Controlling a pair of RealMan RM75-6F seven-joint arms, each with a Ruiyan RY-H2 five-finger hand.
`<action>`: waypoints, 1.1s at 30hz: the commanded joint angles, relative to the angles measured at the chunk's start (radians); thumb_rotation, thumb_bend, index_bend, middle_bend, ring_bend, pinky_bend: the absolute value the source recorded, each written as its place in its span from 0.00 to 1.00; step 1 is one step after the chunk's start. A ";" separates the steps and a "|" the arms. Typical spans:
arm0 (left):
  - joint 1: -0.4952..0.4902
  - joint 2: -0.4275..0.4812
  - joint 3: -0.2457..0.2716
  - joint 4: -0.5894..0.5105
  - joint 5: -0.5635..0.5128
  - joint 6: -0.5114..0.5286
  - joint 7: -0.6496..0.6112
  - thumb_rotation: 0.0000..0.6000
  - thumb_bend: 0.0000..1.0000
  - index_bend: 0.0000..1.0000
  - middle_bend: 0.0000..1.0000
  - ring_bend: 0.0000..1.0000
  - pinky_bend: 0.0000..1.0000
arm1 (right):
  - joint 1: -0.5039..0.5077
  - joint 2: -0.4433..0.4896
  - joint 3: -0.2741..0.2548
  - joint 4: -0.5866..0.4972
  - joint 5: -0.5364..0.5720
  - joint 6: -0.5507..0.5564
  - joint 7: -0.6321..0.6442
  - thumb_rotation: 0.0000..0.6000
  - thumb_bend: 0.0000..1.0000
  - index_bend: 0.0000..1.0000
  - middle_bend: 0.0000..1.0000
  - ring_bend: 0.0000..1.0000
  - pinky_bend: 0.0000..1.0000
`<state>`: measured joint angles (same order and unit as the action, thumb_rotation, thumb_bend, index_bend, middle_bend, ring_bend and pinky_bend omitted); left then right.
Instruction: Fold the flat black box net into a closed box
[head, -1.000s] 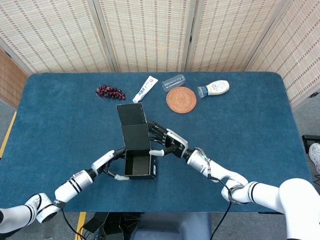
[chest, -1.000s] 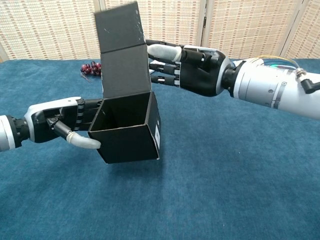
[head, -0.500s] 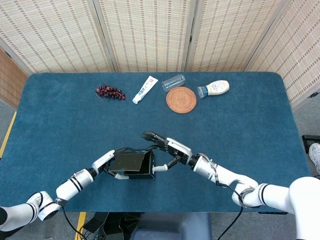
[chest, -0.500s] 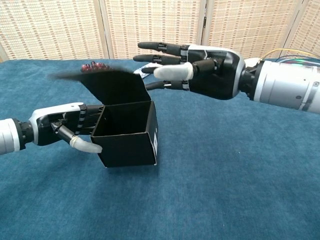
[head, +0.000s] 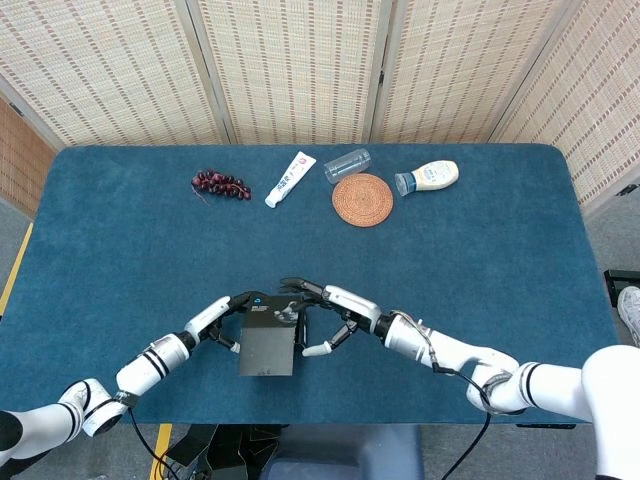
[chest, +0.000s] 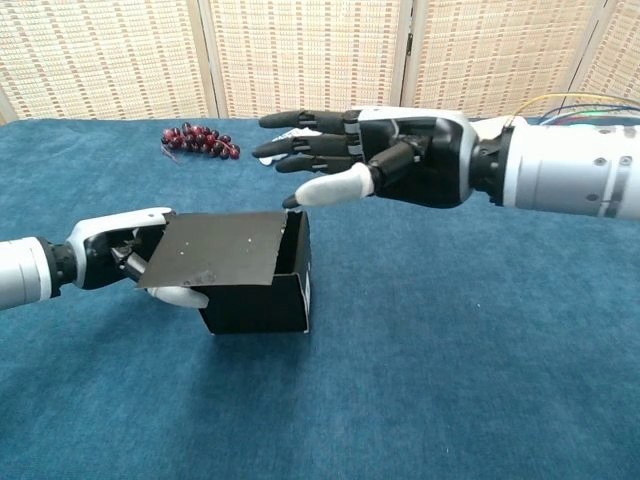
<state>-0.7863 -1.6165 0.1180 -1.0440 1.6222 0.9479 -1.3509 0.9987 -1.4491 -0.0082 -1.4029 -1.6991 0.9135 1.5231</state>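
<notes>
Fingers of the left hand (chest: 115, 250) grip the black cardboard box (chest: 255, 285) on the blue tabletop (chest: 450, 330). The right hand (chest: 390, 165) hovers spread and empty above it. Walls stand; the lid flap (chest: 215, 248) lies nearly flat, apparently untucked.

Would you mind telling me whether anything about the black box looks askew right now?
Yes: the lid of the black box lies tilted and overhangs the side by the left hand, which holds the box, rather than sitting flush. The right hand hovers above.
</notes>
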 joint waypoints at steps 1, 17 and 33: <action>-0.001 -0.003 -0.005 -0.004 -0.010 -0.014 0.019 1.00 0.14 0.28 0.23 0.12 0.25 | 0.031 -0.007 0.029 -0.029 0.048 -0.053 -0.052 1.00 0.03 0.00 0.08 0.05 0.15; 0.009 -0.015 -0.040 -0.030 -0.061 -0.057 0.094 1.00 0.14 0.28 0.23 0.12 0.25 | 0.089 -0.034 0.128 -0.103 0.350 -0.274 -0.577 1.00 0.05 0.00 0.18 0.17 0.29; 0.019 -0.016 -0.056 -0.041 -0.075 -0.077 0.109 1.00 0.14 0.27 0.23 0.12 0.25 | 0.135 -0.174 0.126 -0.168 0.722 -0.095 -1.514 1.00 0.05 0.10 0.21 0.17 0.30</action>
<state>-0.7677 -1.6321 0.0623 -1.0847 1.5466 0.8707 -1.2423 1.1145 -1.5607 0.1223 -1.5506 -1.0823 0.7375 0.2029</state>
